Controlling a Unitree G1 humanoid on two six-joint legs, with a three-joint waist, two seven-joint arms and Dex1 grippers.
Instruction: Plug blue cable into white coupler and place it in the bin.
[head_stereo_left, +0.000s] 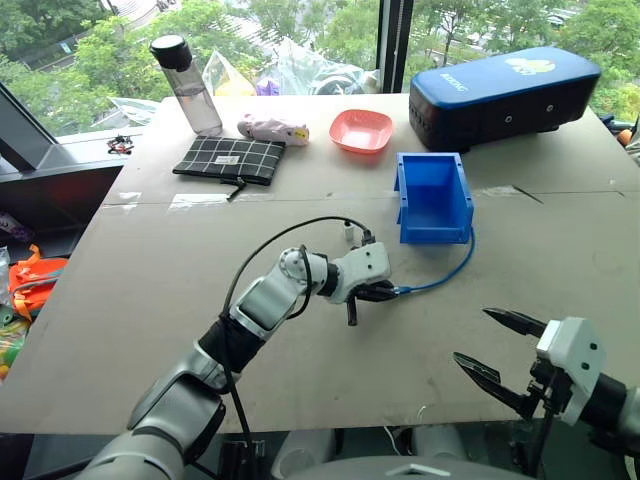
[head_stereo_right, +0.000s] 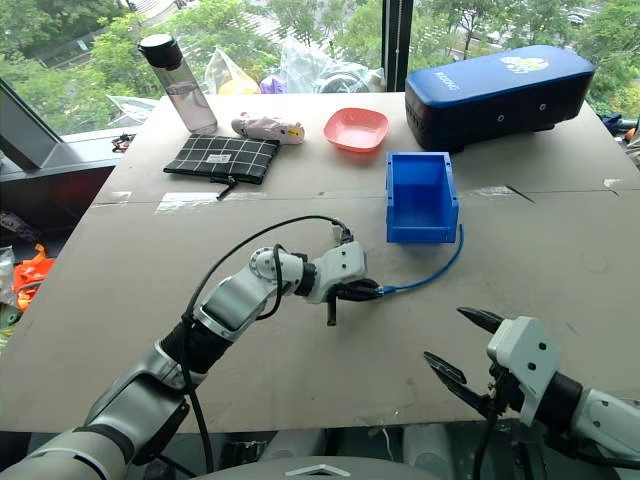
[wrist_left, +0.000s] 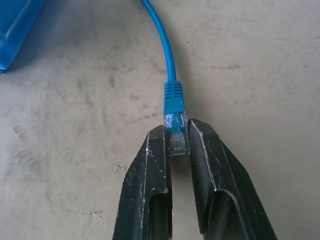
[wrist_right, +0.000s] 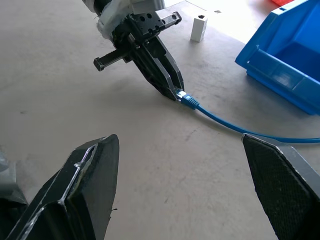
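On the table, just in front of the bin, the left gripper is clamped on the clear plug of the blue cable, which curves along the bin's side. The white coupler stands nearby. The right gripper hovers, fingers spread apart.

The counter looks like matt, scuffed board. Beside the glossy blue plastic bin, the blue cable has a smooth rubbery jacket and a clear plastic plug; the left hand fingers are scratched black.
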